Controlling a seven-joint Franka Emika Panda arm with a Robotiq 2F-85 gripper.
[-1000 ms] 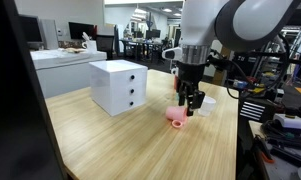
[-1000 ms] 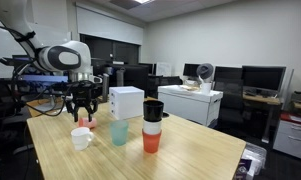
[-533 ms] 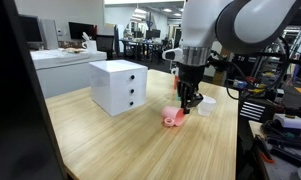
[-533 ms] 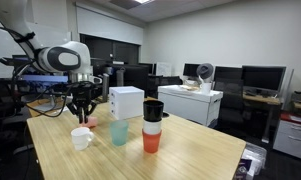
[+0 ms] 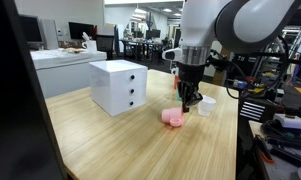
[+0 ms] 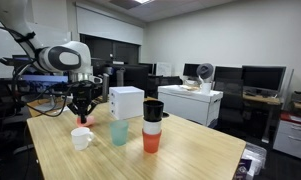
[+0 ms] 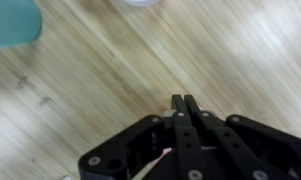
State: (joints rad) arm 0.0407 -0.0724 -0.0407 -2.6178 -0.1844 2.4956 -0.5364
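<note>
Seen in an exterior view, left to right across a pale wooden table (image 5: 100, 150): at the left, white drawer box (image 5: 118, 86) with three drawer fronts. Near the middle, small pink cup (image 5: 173, 117) down on the tabletop, well apart from the box. Just above and beside its right end, black gripper (image 5: 188, 104) hanging straight down from a bulky white arm. Just right of that, white cup (image 5: 207, 103) standing upright.

In the wrist view, fingers (image 7: 177, 112) pressed flat together, with no gap and nothing visible between the pads. Faint pink sliver below them, too thin to identify. Teal cup (image 7: 10, 22) in the top left corner of that view.

Likely trouble from here: apparently closed on air rather than on the pink cup's wall, so likely to leave it behind if raised now. Could press on the rounded side if lowered with the tips shut, and send it rolling toward the white cup or the table edge. Could knock the white cup if swung to the right.

Appears tipped on its side, long axis roughly level with the tabletop and running across the picture. The right end is the mouth.
</note>
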